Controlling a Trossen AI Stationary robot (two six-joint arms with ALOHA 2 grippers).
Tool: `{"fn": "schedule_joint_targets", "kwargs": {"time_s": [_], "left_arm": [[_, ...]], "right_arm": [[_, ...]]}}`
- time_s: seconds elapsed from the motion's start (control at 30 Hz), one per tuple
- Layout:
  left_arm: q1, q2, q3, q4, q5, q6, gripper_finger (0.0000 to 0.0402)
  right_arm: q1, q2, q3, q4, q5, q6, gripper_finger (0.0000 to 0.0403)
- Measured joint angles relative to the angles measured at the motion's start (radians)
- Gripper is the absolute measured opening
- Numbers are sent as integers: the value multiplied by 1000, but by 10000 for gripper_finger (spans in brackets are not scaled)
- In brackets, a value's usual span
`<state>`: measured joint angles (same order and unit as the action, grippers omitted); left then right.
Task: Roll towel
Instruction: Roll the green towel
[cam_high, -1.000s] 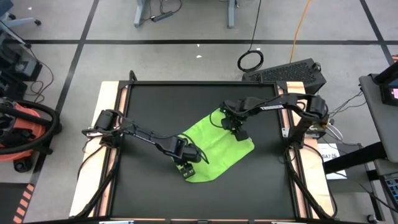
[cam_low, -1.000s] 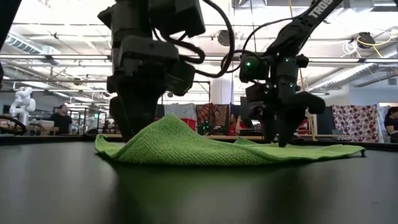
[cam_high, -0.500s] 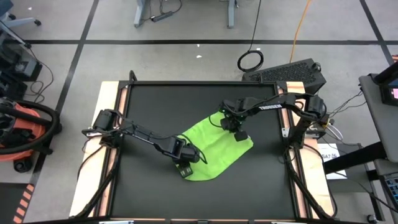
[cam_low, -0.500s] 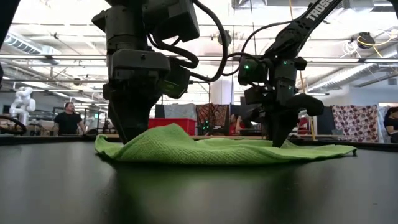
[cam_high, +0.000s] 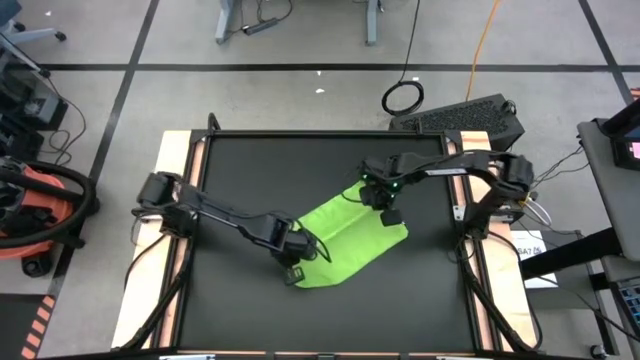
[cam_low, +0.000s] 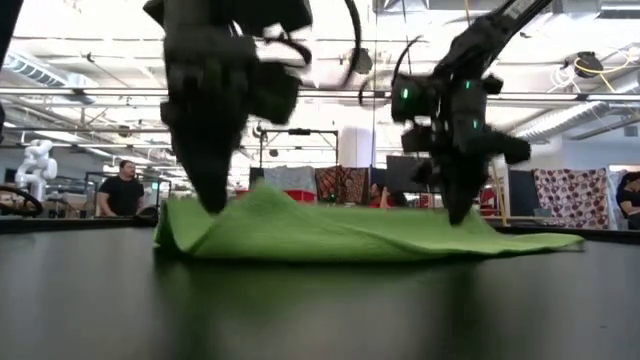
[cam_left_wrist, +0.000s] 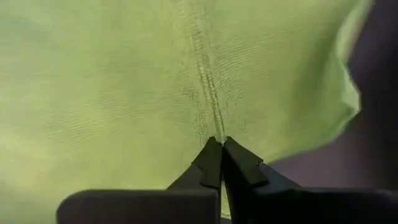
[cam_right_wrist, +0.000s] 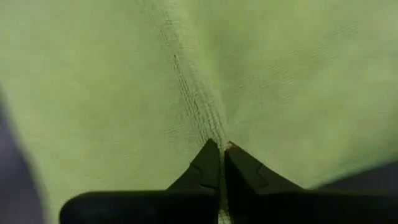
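The lime-green towel (cam_high: 345, 238) lies slantwise on the black mat (cam_high: 240, 180), its long way running from near left to far right; it also shows in the low view (cam_low: 350, 238). My left gripper (cam_high: 296, 262) is shut on the towel's near-left end. My right gripper (cam_high: 386, 208) is shut on its far-right end. In the low view the towel rises into a low peak at each gripper, with the stretch between them sagging to the mat. My left gripper pinches the towel between its two fingers at a stitched line (cam_left_wrist: 214, 127) near the near-left end, coming from above and pointing down. That end (cam_low: 200, 215) is raised off the mat; the rest lies on it. One layer or several, I cannot tell. My right gripper pinches the towel at a stitched line (cam_right_wrist: 214, 134) near its far-right end between its two fingers, from above, pointing down. The cloth there (cam_low: 455, 222) is drawn up into a small peak; the edge beyond it (cam_low: 560, 242) lies on the mat.
The black mat has bare room to the left (cam_high: 230, 300) and at the far side (cam_high: 280, 160) of the towel. Wooden table borders (cam_high: 175, 160) frame it. A bulky black case and a cable coil (cam_high: 403, 97) lie beyond the far right corner.
Both grippers, staying shut on the towel, have gone up a little. The towel's two held ends have come up off the mat with them, while its middle stays down. My left gripper has also shifted slightly toward the table's left edge.
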<state>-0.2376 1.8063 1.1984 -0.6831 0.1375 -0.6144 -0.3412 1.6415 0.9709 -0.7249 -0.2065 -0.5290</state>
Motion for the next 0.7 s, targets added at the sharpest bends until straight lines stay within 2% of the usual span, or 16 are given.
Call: {"fn": "schedule_joint_targets", "kwargs": {"time_s": [0.2, 0.43, 0.6, 0.7], "left_arm": [[21, -189, 0, -125, -91, 62, 4], [92, -399, 3, -164, -175, 157, 3], [148, -425, 35, -352, -223, 291, 3], [188, -416, 44, -389, -252, 398, 2]], "right_arm": [[2, -139, 106, -130, -26, 70, 1], [2, -250, 293, -266, -84, 154, 0], [2, -276, 366, -314, -123, 207, 0], [1, -276, 367, -334, -127, 213, 0]]}}
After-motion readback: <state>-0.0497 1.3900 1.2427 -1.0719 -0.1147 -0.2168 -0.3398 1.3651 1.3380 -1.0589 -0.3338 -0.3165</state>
